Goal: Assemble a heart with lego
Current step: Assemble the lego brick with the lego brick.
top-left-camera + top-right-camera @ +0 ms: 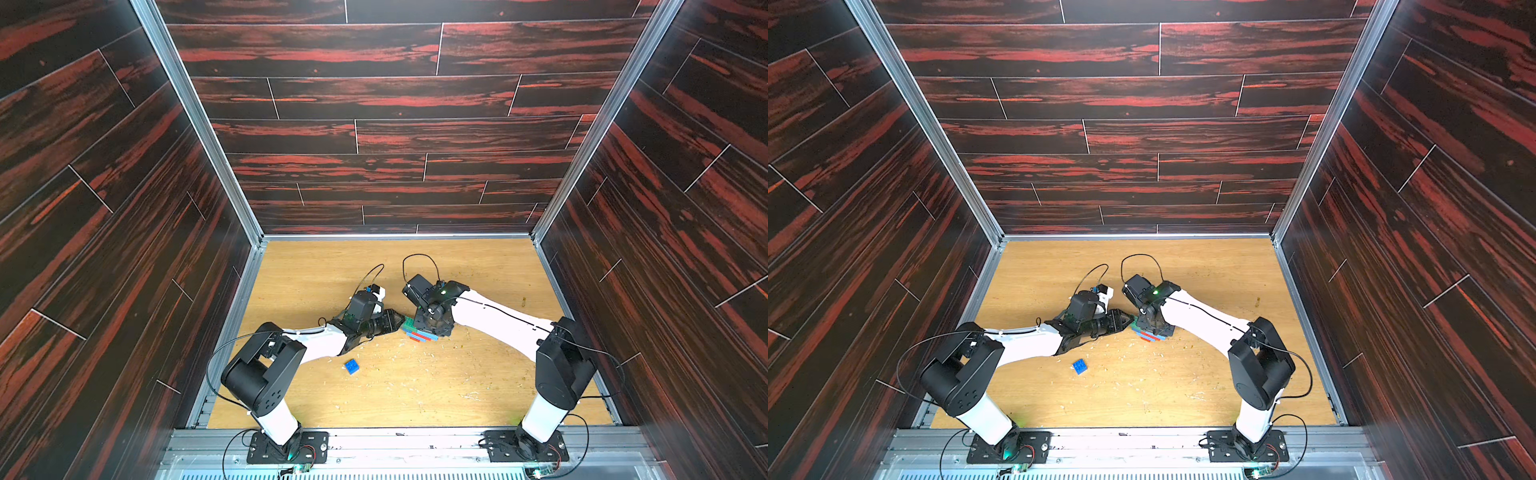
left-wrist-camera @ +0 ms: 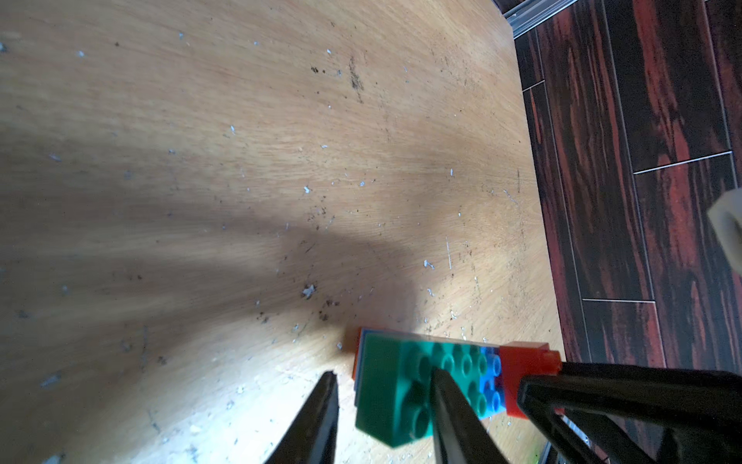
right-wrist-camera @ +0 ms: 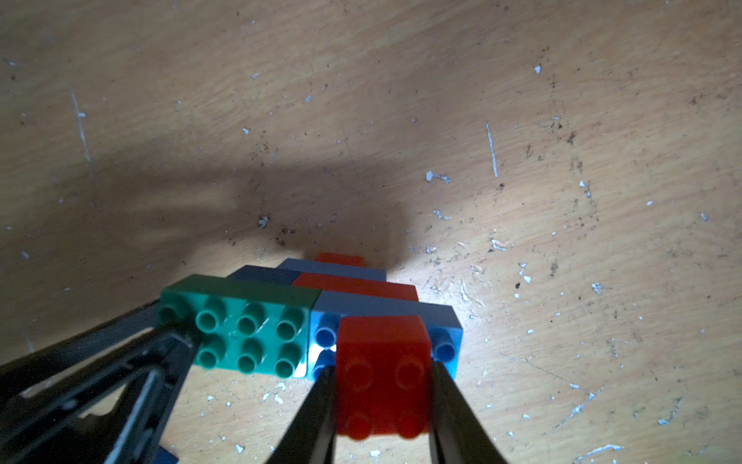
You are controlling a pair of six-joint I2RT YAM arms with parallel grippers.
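The chief risk is that the red square brick (image 3: 383,349) comes back off its studs. If it is not pressed fully home on the light-blue brick (image 3: 443,333), or the pads cling as the right gripper (image 3: 381,371) backs off, the brick could lift away or drag the whole heart (image 1: 417,332) across the table (image 1: 457,270). The heart stands studs up on the wood with only the left gripper steadying it, so a sideways pull would likely swing it or split a weak joint between layers. The right gripper's fingers sit close against both flanks of the red square brick, which fills the space between them, but I cannot tell whether they press it or have just let go. The left gripper (image 2: 383,373) is part shut around the heart's green end. One finger lies over the studded face of the green brick (image 3: 249,321) at the heart's end and the other goes behind that brick, so the two steady the heart there. The heart is near the table's middle, directly between the two gripper tips. A loose dark-blue square brick (image 1: 351,366) lies apart, nearer the left arm, and it is not yet joined.
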